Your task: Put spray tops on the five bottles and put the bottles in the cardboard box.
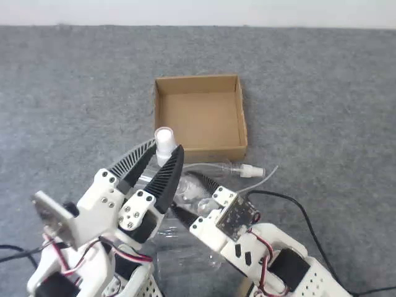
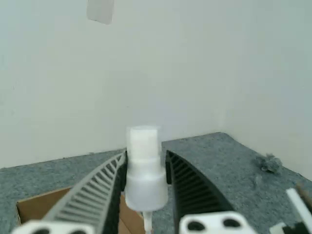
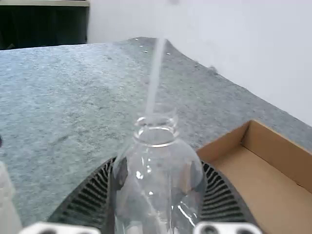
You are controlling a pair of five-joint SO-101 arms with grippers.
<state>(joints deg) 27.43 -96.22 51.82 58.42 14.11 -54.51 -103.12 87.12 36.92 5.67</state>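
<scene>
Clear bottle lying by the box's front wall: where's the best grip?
Take the lying bottle by its clear body, from above, closing across its width. It lies on its side along the cardboard box front wall, and the body looks broader than the spray top end.

1. The right pincer (image 3: 157, 168) clasps a clear bottle (image 3: 156, 195) between its ribbed black fingers (image 3: 87, 200), the neck open.
2. A thin pale tube (image 3: 153, 83) dips into that neck, past the fingertips.
3. A cardboard box (image 3: 273, 195) lies just beside one finger, on the grey mat (image 3: 63, 97).

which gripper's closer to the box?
Left. The left gripper, holding a spray top, is by the box's near wall; right gripper, holding a bottle, sits lower.
</scene>
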